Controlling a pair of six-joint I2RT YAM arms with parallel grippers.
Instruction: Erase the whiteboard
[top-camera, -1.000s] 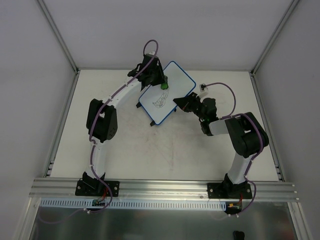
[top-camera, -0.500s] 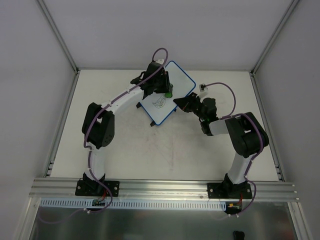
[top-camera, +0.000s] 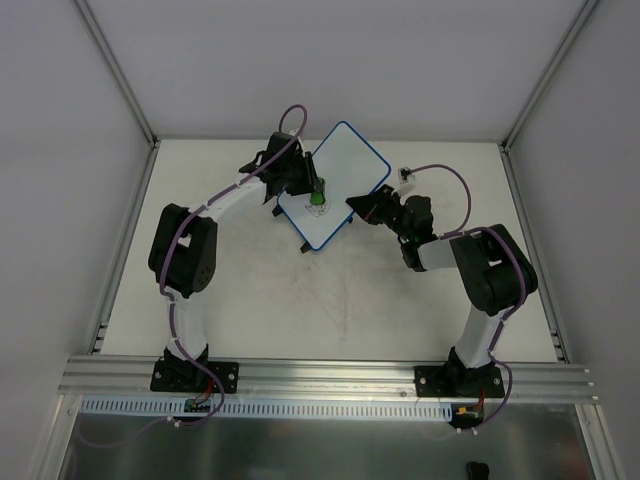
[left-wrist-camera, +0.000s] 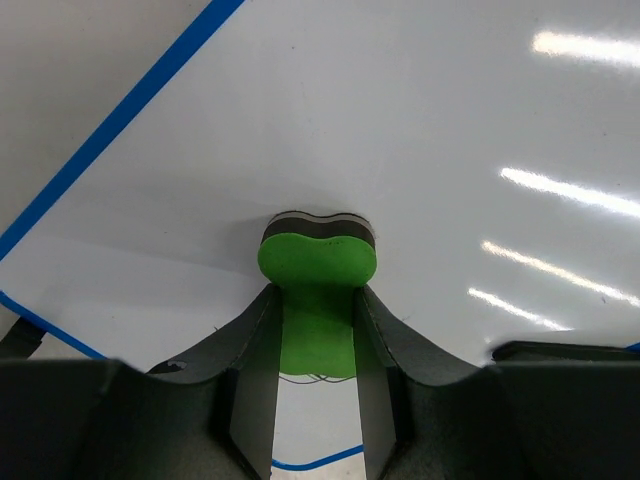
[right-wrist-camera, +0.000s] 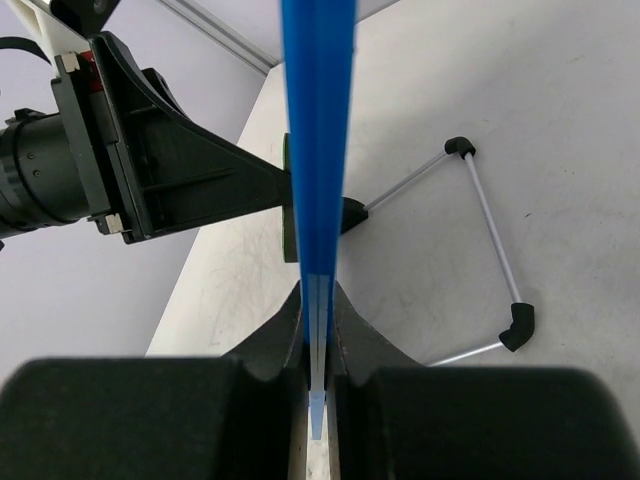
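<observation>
At 12 o'clock on the table (top-camera: 250, 290), the small blue-framed white whiteboard (top-camera: 350, 170) stood pinched by its edge in the right gripper (right-wrist-camera: 317, 300). Left gripper (left-wrist-camera: 318, 300), clamped on a green eraser block (left-wrist-camera: 318, 255), looked mid-wipe; next, likely, faint marks (left-wrist-camera: 310, 379) toward 6 o'clock.

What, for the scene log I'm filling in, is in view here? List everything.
whiteboard: one, white with blue frame, far middle of the table, tilted up off it
eraser: one, green with a dark pad, pressed against the whiteboard face
scribble: faint dark traces beside the eraser
wire stand: one, metal with black tips, behind the whiteboard
table: one, off-white, scuffed
rail: one, aluminium, near edge
left gripper: black, shut on the eraser
right gripper: black, shut on the whiteboard's edge
arms: two, black and white, purple cables
</observation>
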